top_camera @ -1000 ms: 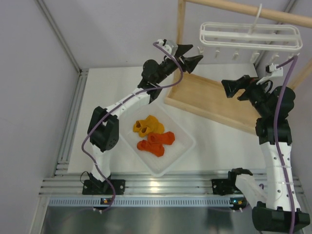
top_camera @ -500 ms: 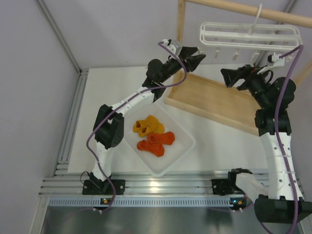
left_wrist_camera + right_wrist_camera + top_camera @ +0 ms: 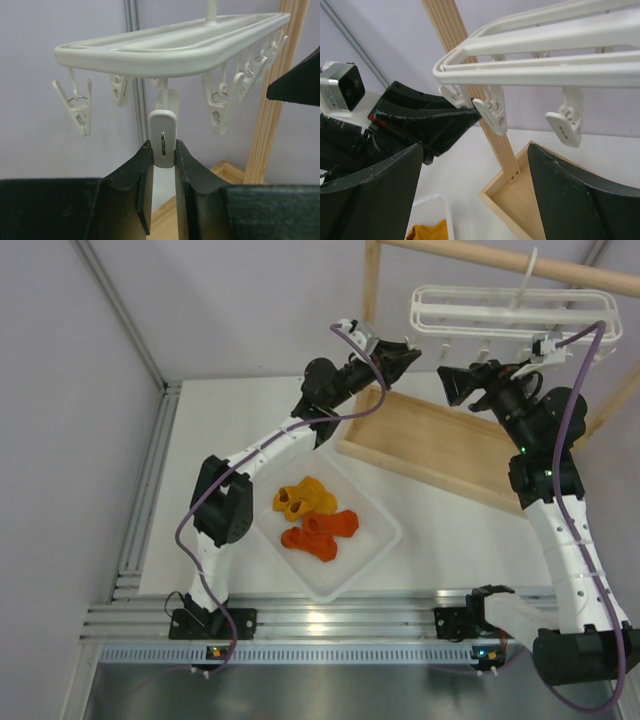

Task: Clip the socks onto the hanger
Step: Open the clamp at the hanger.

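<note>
Left gripper (image 3: 162, 150): jaws narrow, pinching the lower end of one clip (image 3: 162, 131) that hangs vertically under the near corner of the hanger (image 3: 165, 50). Right gripper (image 3: 472, 165): jaws wide, holding nothing, just beside that corner. Socks (image 3: 315, 518) lie in the white tray (image 3: 385, 540), well below. I judge the right arm should take hold of the clip at the left gripper.

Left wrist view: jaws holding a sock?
No, the left gripper has its jaws closed on a white clip hanging from the hanger.

Pale grey-lilac walls (image 3: 200, 310) around a white tabletop (image 3: 225, 415), aluminium rail (image 3: 330, 620) along its near edge
</note>
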Robot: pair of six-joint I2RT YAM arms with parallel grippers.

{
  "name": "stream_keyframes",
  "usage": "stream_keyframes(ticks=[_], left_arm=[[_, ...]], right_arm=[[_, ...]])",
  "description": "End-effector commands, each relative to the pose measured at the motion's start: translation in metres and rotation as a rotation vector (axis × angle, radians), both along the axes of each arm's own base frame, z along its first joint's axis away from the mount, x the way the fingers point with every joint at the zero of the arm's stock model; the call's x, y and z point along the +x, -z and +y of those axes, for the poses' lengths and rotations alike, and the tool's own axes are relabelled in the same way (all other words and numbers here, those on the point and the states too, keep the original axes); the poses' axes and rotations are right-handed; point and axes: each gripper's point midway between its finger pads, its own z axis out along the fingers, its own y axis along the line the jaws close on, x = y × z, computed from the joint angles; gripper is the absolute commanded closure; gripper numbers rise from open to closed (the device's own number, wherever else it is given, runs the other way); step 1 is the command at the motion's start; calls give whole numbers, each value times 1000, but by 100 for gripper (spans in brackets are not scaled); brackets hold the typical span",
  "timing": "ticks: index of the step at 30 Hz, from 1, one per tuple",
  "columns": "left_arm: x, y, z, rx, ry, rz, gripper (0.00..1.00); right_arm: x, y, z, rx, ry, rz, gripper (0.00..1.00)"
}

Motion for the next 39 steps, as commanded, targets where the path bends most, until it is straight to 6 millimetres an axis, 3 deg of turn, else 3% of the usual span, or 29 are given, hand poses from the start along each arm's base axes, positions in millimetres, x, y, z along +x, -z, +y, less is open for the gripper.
stream_keyframes(ticks=[1, 4, 12, 25, 34, 39], left_arm=[[-31, -39, 5, 20, 16, -76, 92], [-36, -41, 5, 38, 4, -74, 100], [-41, -43, 8, 72, 0, -61, 100], [-51, -36, 3, 166, 1, -96, 100], [-55, -34, 0, 191, 4, -119, 100], [-58, -36, 2, 180, 2, -122, 100]], right_arm=[[-8, -52, 8, 40, 2, -152, 16], [-7, -54, 18, 56, -21, -153, 20], [5, -53, 39, 85, -58, -123, 32], [22, -58, 54, 13, -61, -141, 32], [31, -43, 60, -75, -31, -109, 34], [35, -37, 53, -93, 33, -89, 37]])
